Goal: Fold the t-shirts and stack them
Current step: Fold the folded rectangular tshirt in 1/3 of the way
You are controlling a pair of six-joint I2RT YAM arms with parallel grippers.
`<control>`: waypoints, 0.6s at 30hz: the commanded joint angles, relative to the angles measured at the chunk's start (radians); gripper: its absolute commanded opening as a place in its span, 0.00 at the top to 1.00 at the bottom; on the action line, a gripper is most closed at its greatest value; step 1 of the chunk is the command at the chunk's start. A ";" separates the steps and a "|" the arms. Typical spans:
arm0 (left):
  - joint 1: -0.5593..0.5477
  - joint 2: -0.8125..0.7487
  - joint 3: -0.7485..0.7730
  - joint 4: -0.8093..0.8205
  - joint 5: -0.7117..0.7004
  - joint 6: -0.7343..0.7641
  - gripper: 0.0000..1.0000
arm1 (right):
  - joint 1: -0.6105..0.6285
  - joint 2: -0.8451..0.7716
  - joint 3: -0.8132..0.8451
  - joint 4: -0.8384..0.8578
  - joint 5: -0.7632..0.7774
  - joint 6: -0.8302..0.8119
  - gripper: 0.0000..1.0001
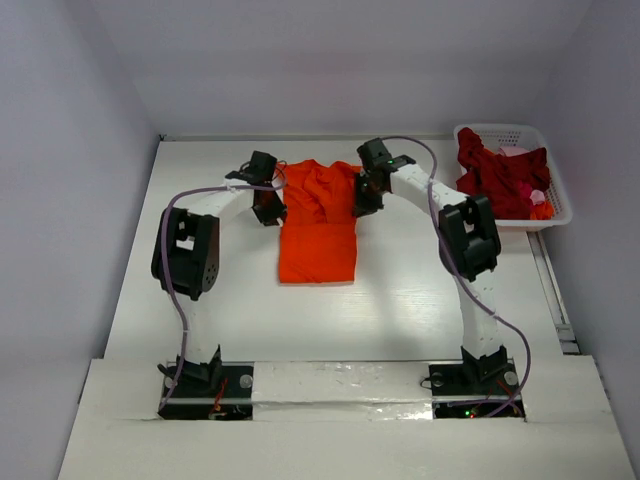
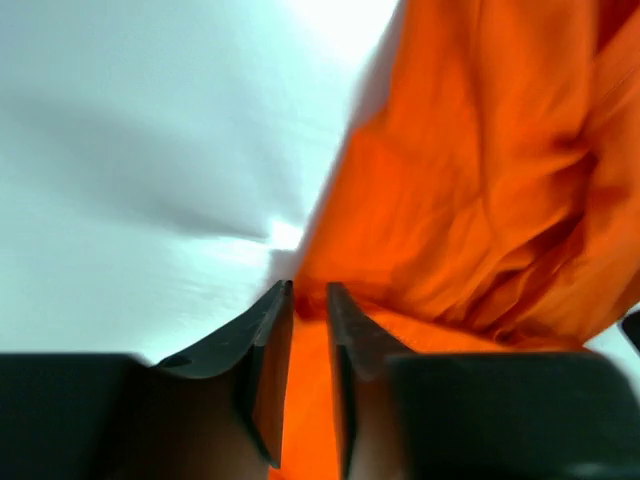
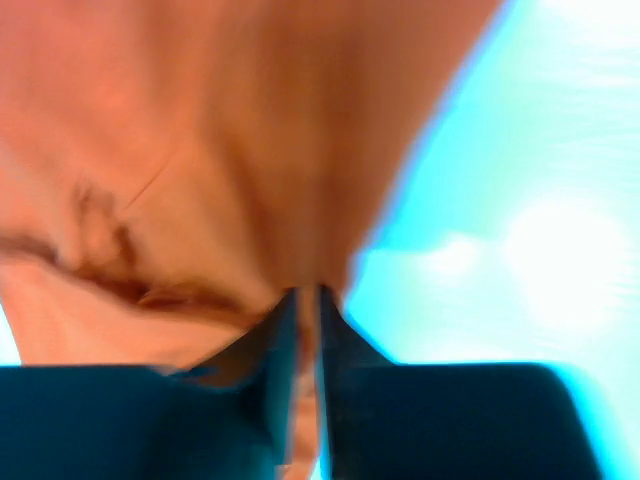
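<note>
The orange shirt point(image 1: 318, 225) lies in the middle of the desk point(image 1: 230, 300), its far end rumpled. The left claw point(image 2: 310, 290) and right claw point(image 3: 307, 292) are each nearly pressed together, at the thin cloth's side edges, about midway along. It is probably light and limp, sagging between holds, so corners and hems look the surest places to grip. Red shirts point(image 1: 500, 175) sit in the basket point(image 1: 562, 208).

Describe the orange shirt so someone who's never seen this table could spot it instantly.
On the white table, look at the middle. The bright orange cloth t-shirt lies there, with the left gripper and right gripper at its side edges, about midway along. Its neighbours are dark red shirts heaped in a white plastic lattice basket.
</note>
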 commanded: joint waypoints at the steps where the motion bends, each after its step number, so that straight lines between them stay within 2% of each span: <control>1: 0.049 -0.069 0.115 0.006 -0.076 0.043 0.80 | -0.078 -0.116 0.059 0.006 -0.004 -0.037 0.74; 2: 0.062 -0.069 0.135 0.003 -0.081 0.060 0.75 | -0.104 -0.127 0.065 0.003 0.003 -0.041 0.65; 3: 0.072 -0.068 0.153 0.001 -0.085 0.067 0.70 | -0.116 -0.137 0.089 -0.009 0.013 -0.045 0.51; 4: 0.095 -0.065 0.194 0.000 -0.095 0.077 0.61 | -0.128 -0.139 0.106 -0.018 0.013 -0.054 0.45; 6: 0.123 -0.052 0.233 0.003 -0.104 0.099 0.53 | -0.161 -0.132 0.154 -0.046 0.025 -0.057 0.39; 7: 0.138 -0.048 0.262 0.007 -0.098 0.103 0.47 | -0.170 -0.128 0.169 -0.050 0.025 -0.057 0.38; 9: 0.184 -0.034 0.281 0.035 -0.076 0.103 0.44 | -0.191 -0.119 0.208 -0.076 0.028 -0.060 0.35; 15: 0.217 0.061 0.376 0.049 -0.021 0.106 0.46 | -0.227 0.000 0.438 -0.139 -0.061 -0.046 0.33; 18: 0.217 0.041 0.310 0.182 -0.001 0.064 0.46 | -0.262 0.051 0.490 -0.139 -0.149 -0.029 0.33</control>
